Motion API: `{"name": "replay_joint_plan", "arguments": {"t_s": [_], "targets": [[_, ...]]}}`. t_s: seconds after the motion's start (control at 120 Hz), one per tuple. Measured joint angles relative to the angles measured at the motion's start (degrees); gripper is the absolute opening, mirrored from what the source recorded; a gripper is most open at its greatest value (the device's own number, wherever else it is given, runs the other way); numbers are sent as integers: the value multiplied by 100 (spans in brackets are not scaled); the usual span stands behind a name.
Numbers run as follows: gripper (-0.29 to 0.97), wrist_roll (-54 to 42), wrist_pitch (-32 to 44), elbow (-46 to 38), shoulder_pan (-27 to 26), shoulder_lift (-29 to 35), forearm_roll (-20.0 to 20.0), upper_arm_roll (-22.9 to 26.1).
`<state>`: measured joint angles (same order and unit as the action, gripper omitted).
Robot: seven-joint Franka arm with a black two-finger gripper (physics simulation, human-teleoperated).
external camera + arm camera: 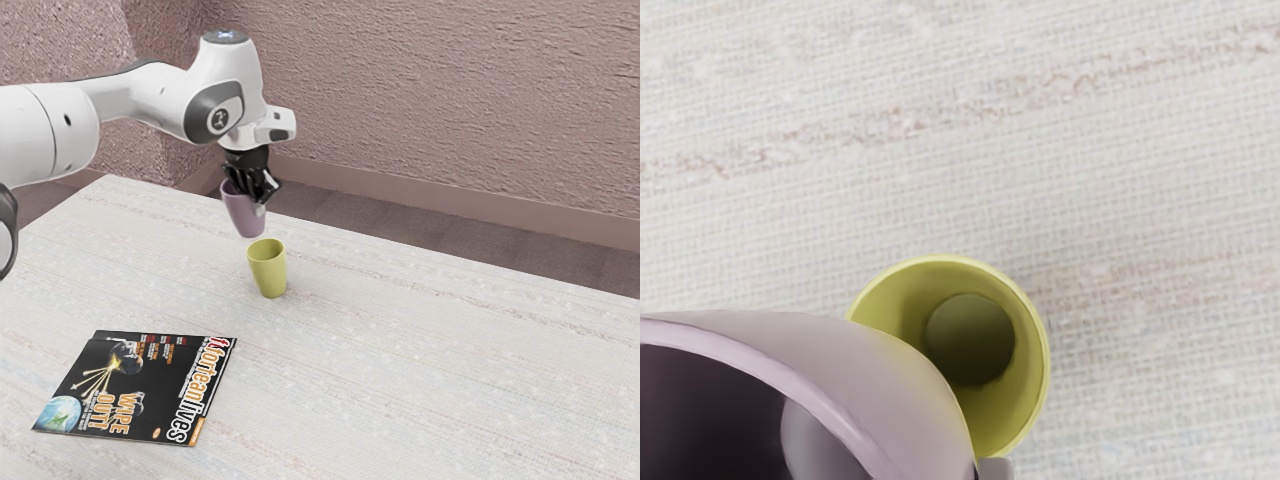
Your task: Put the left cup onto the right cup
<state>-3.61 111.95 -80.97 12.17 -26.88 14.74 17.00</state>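
Observation:
A purple cup (241, 211) hangs in the air, tilted, with my black gripper (256, 193) shut on its rim. Just below it and toward the exterior view's right, a yellow-green cup (268, 267) stands upright on the table with its mouth open upward. In the wrist view the purple cup (810, 390) sits close under my hand and overlaps part of the yellow-green cup (970, 350), whose inside is bare. A gap of air separates the two cups.
A magazine (140, 386) lies flat near the table's front edge at the exterior view's left. The pale table (430, 370) stretches wide to the right. A wall (450, 90) and dark floor strip run behind the table.

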Motion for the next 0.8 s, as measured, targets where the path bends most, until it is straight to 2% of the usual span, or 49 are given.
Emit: {"name": "replay_joint_plan", "arguments": {"t_s": [0.233,0.8], "targets": [[-10,330,65,-2,4,-118,121,161],[-10,780,367,-5,6,-404,251,172]]}}
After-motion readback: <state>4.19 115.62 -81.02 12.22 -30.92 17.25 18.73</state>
